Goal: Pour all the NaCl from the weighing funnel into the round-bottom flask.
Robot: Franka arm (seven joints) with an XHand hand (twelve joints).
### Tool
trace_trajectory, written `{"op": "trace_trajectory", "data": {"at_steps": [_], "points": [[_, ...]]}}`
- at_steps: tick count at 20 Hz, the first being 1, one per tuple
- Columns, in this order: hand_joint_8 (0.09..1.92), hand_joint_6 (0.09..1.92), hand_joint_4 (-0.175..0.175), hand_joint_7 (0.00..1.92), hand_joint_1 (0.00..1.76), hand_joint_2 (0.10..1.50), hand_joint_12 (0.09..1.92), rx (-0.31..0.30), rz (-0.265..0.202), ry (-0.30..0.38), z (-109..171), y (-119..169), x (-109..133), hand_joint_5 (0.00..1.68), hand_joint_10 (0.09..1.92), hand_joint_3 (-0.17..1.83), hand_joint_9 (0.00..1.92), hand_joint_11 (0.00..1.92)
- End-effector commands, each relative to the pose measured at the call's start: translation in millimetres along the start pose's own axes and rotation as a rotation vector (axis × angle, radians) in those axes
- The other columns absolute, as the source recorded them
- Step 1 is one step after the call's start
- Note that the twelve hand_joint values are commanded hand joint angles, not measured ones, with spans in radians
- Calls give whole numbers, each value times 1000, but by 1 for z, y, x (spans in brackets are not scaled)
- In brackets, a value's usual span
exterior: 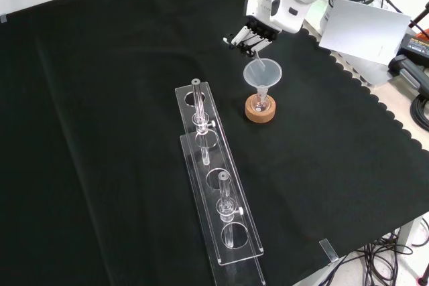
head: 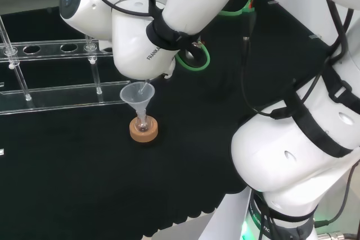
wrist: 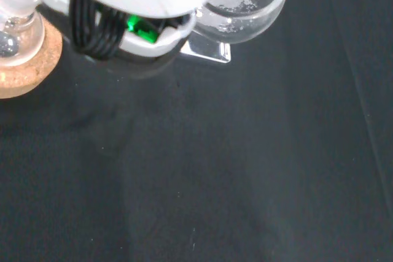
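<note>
Over the middle of the black-clothed desk (exterior: 100,132), my robot hand (exterior: 249,33) holds the weighing funnel (exterior: 257,49), a slim clear piece that slants down from my curled fingers toward the wide mouth of a clear conical funnel (exterior: 262,72). I judge the tilt is there so the NaCl can slide off its tip; the grains themselves are too fine to make out in the wider views.

The conical funnel sits with its stem in the neck of the round-bottom flask (exterior: 260,104). The flask is small, clear and hard to see, and it stands upright in a cork ring (exterior: 260,113) that keeps its rounded base from rolling. In the head view, the funnel (head: 136,95) and cork ring (head: 143,131) lie directly below my white wrist, so anything falling from the weighing funnel should land inside the cone rather than on the cloth.

The wrist view shows the cork ring (wrist: 21,75) at one edge, and a clear rounded glass piece (wrist: 245,7) with white flecks clinging inside it. I cannot tell for certain which vessel that is.

To the left of the flask in the front view, well apart from it, a long clear plastic rack (exterior: 218,199) lies on the cloth with a few small glass pieces standing in its holes. In the head view a green ring (head: 194,60) sits on my arm near the wrist.

The pour looks under way, not finished.
</note>
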State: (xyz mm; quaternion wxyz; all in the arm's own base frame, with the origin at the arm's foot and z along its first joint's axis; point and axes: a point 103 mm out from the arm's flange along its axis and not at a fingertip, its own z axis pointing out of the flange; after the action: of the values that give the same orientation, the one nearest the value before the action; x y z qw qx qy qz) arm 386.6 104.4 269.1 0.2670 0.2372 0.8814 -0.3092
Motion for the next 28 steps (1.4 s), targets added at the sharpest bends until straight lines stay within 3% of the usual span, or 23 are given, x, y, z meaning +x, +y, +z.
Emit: {"op": "trace_trajectory", "data": {"at_steps": [1, 12, 28], "points": [[87, 87, -107, 1616, 1209, 635, 916, 6, -2, -37, 1, 0, -1, 1562, 87, 575, 1499, 1044], [87, 87, -110, 1618, 1210, 635, 909, -34, -33, -143, 0, 1, -3, 1562, 87, 576, 1502, 1053], [87, 87, -117, 1620, 1211, 634, 895, -39, -32, -216, -2, -1, -13, 1562, 87, 577, 1504, 1064]]}}
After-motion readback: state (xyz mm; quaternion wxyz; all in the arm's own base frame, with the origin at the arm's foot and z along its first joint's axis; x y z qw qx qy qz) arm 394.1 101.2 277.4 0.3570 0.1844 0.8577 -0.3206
